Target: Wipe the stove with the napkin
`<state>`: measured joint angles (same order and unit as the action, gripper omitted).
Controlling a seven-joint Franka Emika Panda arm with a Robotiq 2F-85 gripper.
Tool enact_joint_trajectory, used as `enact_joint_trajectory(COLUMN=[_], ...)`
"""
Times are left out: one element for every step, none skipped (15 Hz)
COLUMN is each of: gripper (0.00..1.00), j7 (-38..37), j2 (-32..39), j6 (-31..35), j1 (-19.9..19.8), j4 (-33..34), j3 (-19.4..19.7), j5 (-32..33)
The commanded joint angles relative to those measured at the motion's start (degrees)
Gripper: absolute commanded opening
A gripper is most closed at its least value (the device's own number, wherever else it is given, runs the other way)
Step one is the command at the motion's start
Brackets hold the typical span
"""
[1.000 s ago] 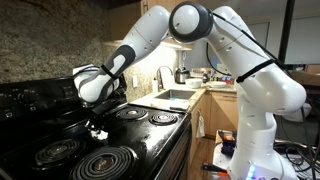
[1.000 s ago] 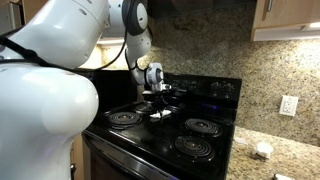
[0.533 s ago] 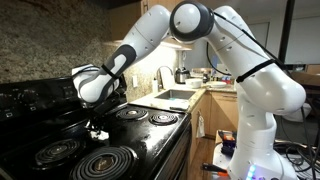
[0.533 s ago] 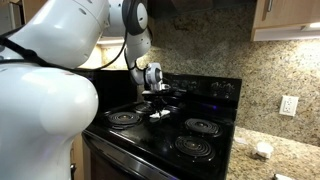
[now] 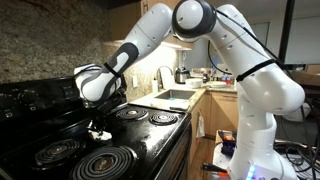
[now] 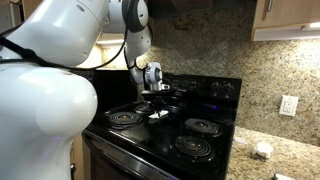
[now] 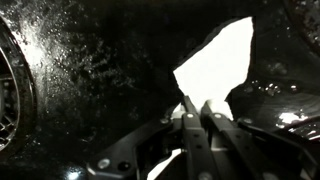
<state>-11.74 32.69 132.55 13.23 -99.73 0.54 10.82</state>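
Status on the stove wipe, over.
Gripper shut on napkin edge. Napkin down on stove top. Nearest coil burner close alongside, nothing else in the way.

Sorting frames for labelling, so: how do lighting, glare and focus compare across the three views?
Wrist view: dim, the stove flecked with glints, the napkin blown out white above the shut pincer. In an exterior view, a bright patch behind the arm, sheen on the stove. In an exterior view, the arm's white body looms near the lens, slightly soft.
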Motion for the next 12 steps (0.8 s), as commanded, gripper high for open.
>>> enact_joint_trajectory(gripper=[0.07,0.07,0.07,0.07,0.07,0.07,0.07,0.08,0.09,0.09,0.08,0.08], j7=[-0.15,-0.15,-0.15,-0.15,-0.14,-0.14,-0.14,-0.14,-0.76,-1.75,-1.71,-1.72], j2=[0.02,0.02,0.02,0.02,0.02,0.01,0.01,0.01,0.44,1.17,1.89,2.65], j6=[-0.16,-0.17,-0.17,-0.17,-0.17,-0.17,-0.17,-0.17,0.26,0.58,0.76,0.66], j1=[-0.32,-0.32,-0.32,-0.32,-0.32,-0.32,-0.32,-0.33,-0.08,0.38,0.47,0.64], j4=[0.12,0.12,0.12,0.11,0.11,0.11,0.11,0.11,0.65,1.73,2.85,4.02], j3=[-0.39,-0.39,-0.40,-0.40,-0.40,-0.40,-0.40,-0.40,-0.21,0.02,-0.17,-0.25], j5=[0.24,0.24,0.24,0.24,0.24,0.24,0.24,0.24,0.47,0.75,0.60,0.54])
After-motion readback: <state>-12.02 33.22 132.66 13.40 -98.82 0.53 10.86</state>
